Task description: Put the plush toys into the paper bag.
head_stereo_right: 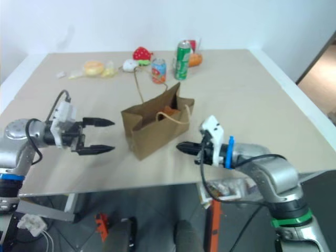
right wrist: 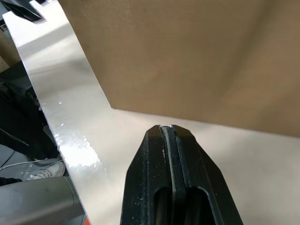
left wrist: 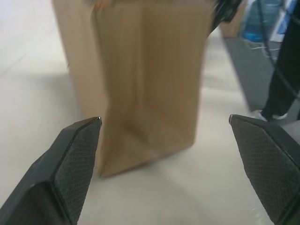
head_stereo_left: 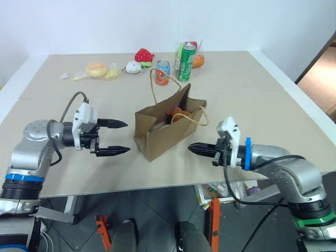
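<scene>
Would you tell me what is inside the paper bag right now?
Inside the paper bag an orange-brown plush toy shows at the opening; the bag's walls hide anything lower down.

Beige table [head_stereo_left: 252, 94] — paper bag [head_stereo_left: 157, 134] upright, cans [head_stereo_left: 185, 63], strawberry plush [head_stereo_left: 144, 55]

Beige table [head_stereo_left: 252, 105], white wall [head_stereo_left: 105, 21]

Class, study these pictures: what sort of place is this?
Probably an indoor robot test room or lab: a plain beige table against bare white walls, props laid out on it, a brown paper bag, green drink can and red strawberry plush.
</scene>
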